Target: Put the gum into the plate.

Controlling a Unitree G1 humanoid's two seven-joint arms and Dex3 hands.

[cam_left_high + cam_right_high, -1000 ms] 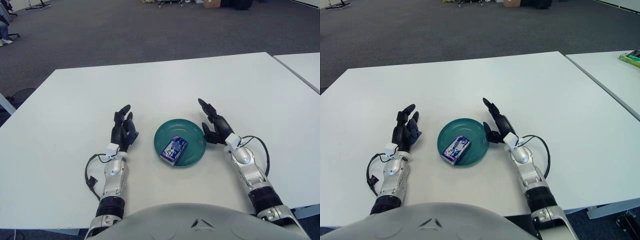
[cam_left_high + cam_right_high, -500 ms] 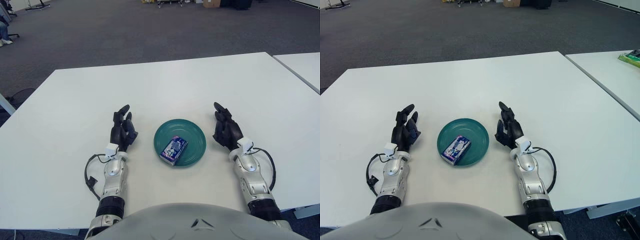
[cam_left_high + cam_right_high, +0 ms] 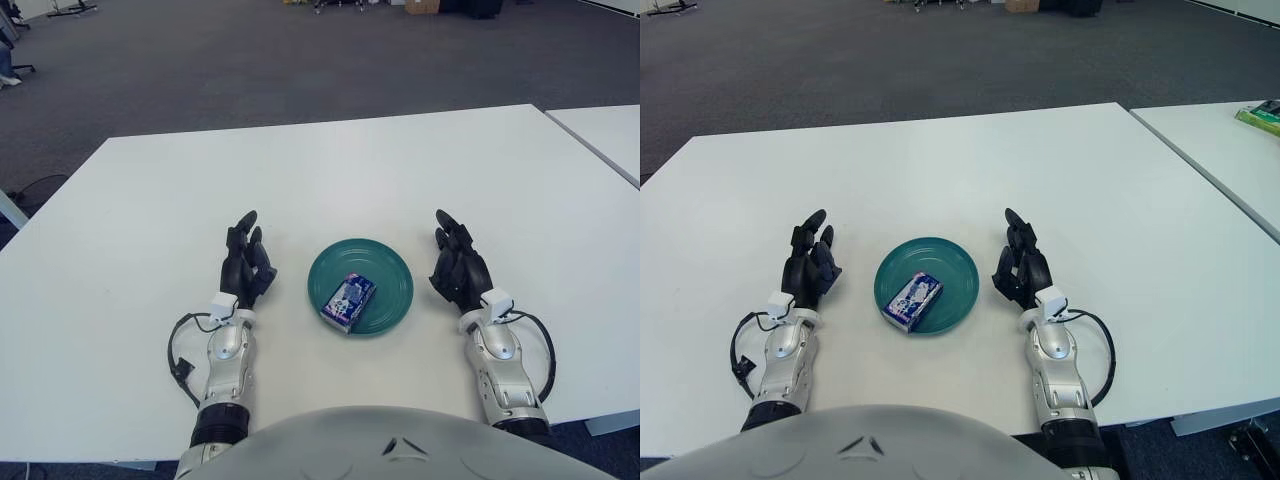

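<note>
White tabletop (image 3: pixel 330 170) carries a round teal plate (image 3: pixel 386 262) with the small blue-and-white gum packet (image 3: pixel 347 299) lying inside it, midway between the left robot hand (image 3: pixel 246 265) and right robot hand (image 3: pixel 457 268), both empty with fingers loosely extended.

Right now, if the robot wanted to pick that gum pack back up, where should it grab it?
Probably across its two long sides, from above. The gum pack lies flat in the green plate, long axis running near-left to far-right, so its narrow width suits a pinch. The right hand, open beside the plate, looks nearest.
</note>
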